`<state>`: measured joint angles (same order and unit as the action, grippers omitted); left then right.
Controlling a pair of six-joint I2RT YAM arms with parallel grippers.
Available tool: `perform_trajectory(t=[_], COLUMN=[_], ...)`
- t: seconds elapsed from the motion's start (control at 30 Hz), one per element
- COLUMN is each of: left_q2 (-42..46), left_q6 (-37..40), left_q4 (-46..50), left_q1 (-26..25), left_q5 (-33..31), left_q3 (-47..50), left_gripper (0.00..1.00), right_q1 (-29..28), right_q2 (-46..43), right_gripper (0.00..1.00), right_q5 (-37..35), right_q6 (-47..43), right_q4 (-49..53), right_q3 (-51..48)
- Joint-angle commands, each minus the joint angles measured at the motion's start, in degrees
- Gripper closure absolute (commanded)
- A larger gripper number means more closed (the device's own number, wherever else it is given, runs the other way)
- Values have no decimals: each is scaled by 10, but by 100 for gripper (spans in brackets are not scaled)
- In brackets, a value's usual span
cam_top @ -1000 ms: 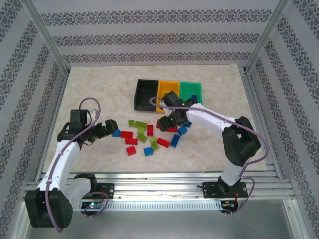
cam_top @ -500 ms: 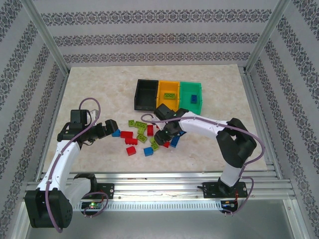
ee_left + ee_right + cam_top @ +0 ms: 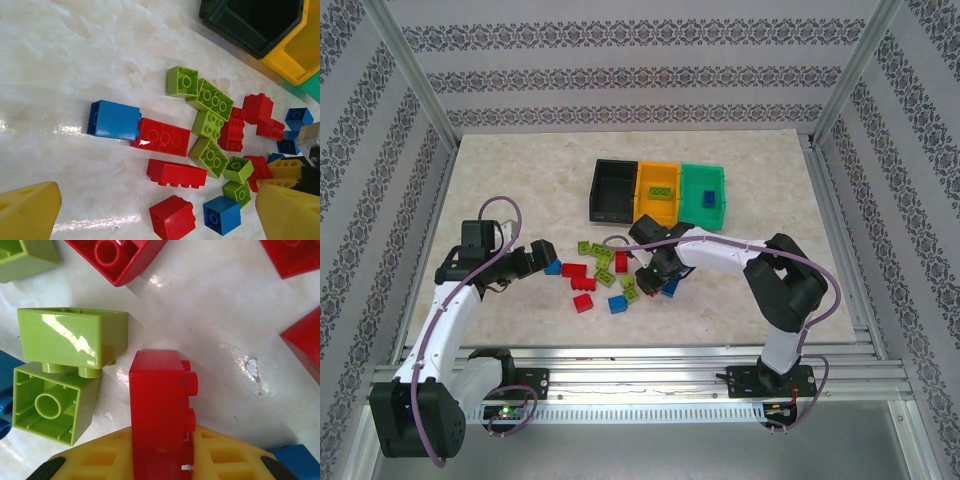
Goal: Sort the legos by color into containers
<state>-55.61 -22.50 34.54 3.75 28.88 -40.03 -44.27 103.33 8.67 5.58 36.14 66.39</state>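
Right jaws: back from the bins down to the brick pile in the middle of the bench, clenched on a red brick not yet lifted, probably bound for the empty-looking black bin; left jaws: released, by the pile's left edge.

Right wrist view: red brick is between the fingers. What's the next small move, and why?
Probably close fully on it before any lift: the right gripper flanks the red brick, but a firm pinch isn't clear, and a green brick lies close beside.
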Motion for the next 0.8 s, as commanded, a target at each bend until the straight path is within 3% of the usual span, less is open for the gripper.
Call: perform_trajectory(t=[0.0,0.27,0.53,0.6,0.67,0.77], left_q2=[8,8,7,7,8,9], left_q6=[-2,-3,-4,-4,-4,-4], left_q4=[-1,-1,-1,-1,0,0], left_q1=[-6,-5,-7,-7,-9,-9], left_q5=[5,3,2,2,0,-1], left_q3=[7,7,8,8,7,7], left_gripper=[0,0,0,0,0,0], right_q1=[19,64,82,87,85,76], right_q2=[-41,-12,178,231,259,237], right_gripper=[77,76,73,66,49,46], right_q5=[18,31,-29,-37,-45,-49], right_q6=[-1,62,141,155,160,159], right_q4=[-14,-48,-23,8,33,10], right_q3=[36,189,441,512,549,504])
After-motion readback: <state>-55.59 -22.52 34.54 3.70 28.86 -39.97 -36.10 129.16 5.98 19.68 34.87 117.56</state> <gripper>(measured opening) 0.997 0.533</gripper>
